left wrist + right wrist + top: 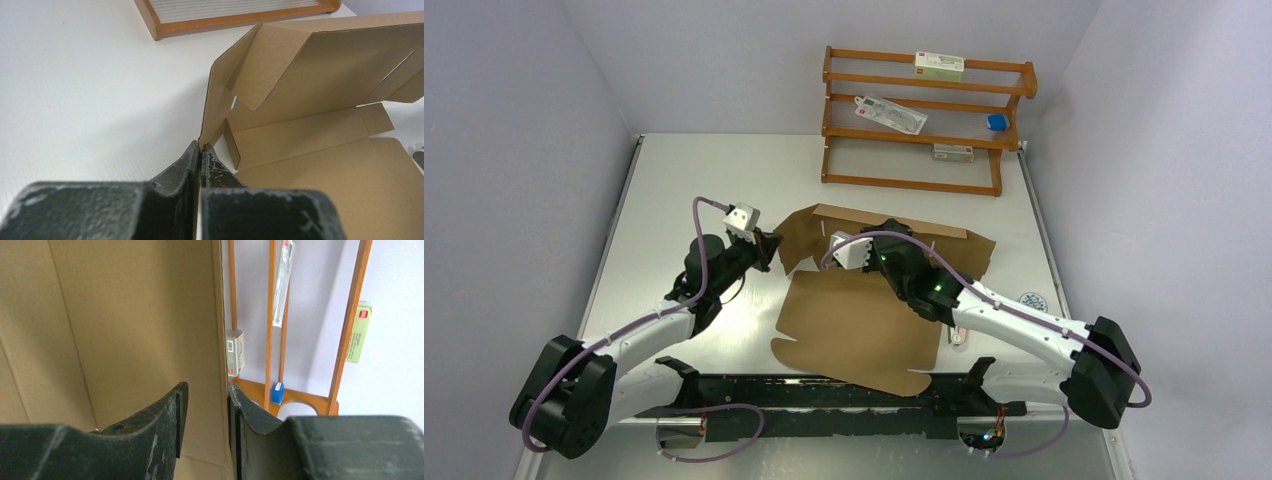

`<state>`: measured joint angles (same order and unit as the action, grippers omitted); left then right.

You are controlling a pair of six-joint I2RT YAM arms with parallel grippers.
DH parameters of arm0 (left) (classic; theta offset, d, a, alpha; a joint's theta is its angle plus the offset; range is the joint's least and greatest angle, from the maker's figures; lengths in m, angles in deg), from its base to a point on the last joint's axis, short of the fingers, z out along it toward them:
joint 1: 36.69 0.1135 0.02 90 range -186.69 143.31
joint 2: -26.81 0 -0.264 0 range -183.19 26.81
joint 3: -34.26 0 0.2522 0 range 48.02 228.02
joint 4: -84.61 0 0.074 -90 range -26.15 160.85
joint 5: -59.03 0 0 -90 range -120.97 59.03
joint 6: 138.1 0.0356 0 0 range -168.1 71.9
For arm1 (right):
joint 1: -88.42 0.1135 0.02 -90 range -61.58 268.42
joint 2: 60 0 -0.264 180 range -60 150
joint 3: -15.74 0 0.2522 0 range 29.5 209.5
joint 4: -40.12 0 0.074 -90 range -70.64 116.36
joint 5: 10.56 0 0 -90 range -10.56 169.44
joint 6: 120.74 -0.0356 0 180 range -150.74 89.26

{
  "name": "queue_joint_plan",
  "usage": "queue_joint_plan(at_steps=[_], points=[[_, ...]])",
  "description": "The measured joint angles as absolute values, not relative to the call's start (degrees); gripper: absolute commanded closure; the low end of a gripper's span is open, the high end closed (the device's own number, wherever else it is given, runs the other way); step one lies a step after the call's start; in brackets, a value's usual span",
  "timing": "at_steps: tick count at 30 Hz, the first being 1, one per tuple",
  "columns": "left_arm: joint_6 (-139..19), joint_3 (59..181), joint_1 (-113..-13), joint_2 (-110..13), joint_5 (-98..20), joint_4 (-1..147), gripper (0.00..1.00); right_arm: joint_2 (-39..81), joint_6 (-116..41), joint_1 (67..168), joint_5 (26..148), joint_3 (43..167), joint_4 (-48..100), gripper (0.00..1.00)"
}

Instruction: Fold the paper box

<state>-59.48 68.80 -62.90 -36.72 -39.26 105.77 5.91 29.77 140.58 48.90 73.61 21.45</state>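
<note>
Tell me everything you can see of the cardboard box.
The paper box is plain brown corrugated cardboard, a die-cut sheet half formed. A wide panel with rounded tabs lies flat on the table toward the arms, while the back wall and side flaps stand up. The left gripper is shut on the edge of the left side flap. The right gripper, jaws apart, straddles an edge of the raised back wall.

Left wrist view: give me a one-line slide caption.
Left gripper pinches the upright side flap of the paper box, wooden rack beyond.
</note>
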Motion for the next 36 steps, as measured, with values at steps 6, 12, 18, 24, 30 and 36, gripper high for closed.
queue_joint_plan(at_steps=[6, 12, 18, 24, 30, 36], points=[[-59.4, 69.7, -62.9, -37.0, -38.4, 104.5, 0.95, 4.0, 28.3, 142.3, 45.6, 73.6, 18.5, 0.73], [-58.8, 71.0, -63.1, -37.2, -37.2, 102.6, 0.95, 4.0, 26.5, 143.9, 42.2, 73.6, 16.6, 0.86], [-57.6, 72.9, -63.1, -38.4, -35.3, 101.4, 0.95, 5.8, 26.7, 144.6, 40.9, 73.6, 19.6, 0.92], [-55.0, 76.0, -63.0, -41.5, -31.7, 101.0, 0.95, 11.2, 32.7, 144.0, 41.5, 73.3, 31.1, 0.95], [-53.2, 78.3, -62.8, -42.4, -30.6, 100.4, 0.95, 17.9, 36.6, 141.6, 43.6, 74.0, 40.3, 0.95], [-53.3, 77.6, -62.8, -39.5, -33.1, 99.6, 0.95, 20.9, 38.8, 141.2, 44.9, 74.3, 46.8, 0.95]])
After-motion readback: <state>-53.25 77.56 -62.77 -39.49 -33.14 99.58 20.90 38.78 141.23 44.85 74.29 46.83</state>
